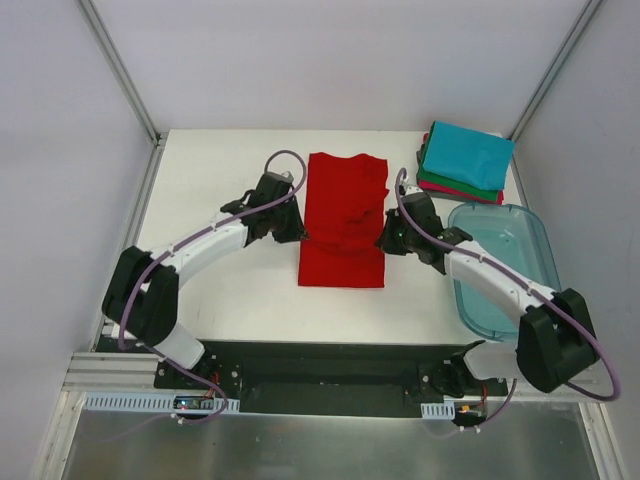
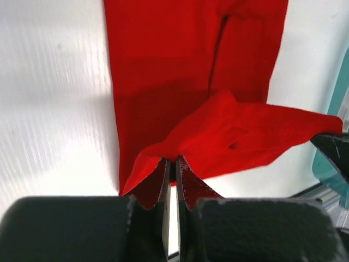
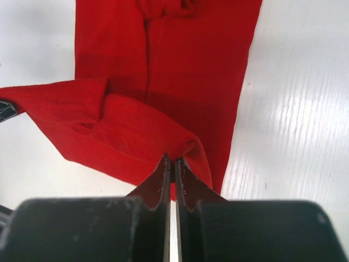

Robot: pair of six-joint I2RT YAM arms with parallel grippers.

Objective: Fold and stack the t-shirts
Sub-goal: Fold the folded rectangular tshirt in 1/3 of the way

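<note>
Pinching opposite edges of red t-shirt [image 1: 345,215], left gripper [image 2: 172,162] and right gripper [image 3: 172,162] clamp tight.

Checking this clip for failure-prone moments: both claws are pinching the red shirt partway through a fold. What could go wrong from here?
1. The left claw and right claw each pinch only a thin bit of the red t-shirt at its edge, so the cloth could slip out.
2. The lifted flap looks bunched and creased between them, so the fold may land crooked.
3. The right arm passes close beside the plastic tub and might nudge it.
</note>
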